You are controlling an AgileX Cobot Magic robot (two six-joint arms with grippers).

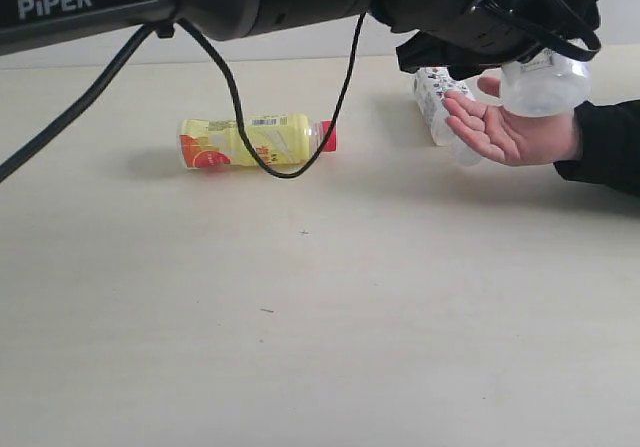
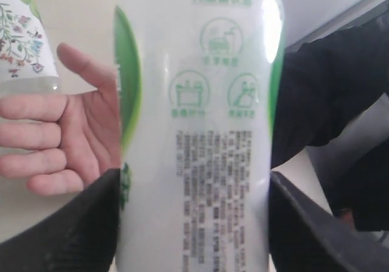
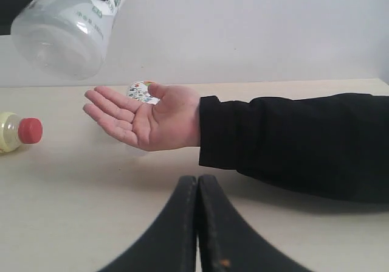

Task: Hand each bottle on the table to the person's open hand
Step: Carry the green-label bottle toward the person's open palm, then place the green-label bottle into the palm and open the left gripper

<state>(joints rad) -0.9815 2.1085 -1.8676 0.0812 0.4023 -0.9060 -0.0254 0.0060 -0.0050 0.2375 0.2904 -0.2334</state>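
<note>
Left fingers (image 2: 67,229): clamped on whitish bottle (image 2: 200,132), above open hand (image 1: 505,132);
Right fingers (image 3: 176,235): pressed together;
Yellow bottle (image 1: 250,140): lying on its side on bench (image 1: 320,347)

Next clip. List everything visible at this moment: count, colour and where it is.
table: one, pale beige, fills the scene
held bottle: one, whitish with green markings, up in the air at the right of the exterior view
yellow bottle: one, yellow with a red cap, lying on its side on the table
floral-label bottle: one, whitish with a flowered label, lying on the table at the right
cable: one, black, hanging in front of the yellow bottle
person's open hand: one, palm up, black sleeve, below the held bottle, in front of the floral-label bottle
left robot hand: one, black, closed on the held bottle
right robot hand: one, black, shut, empty
</note>
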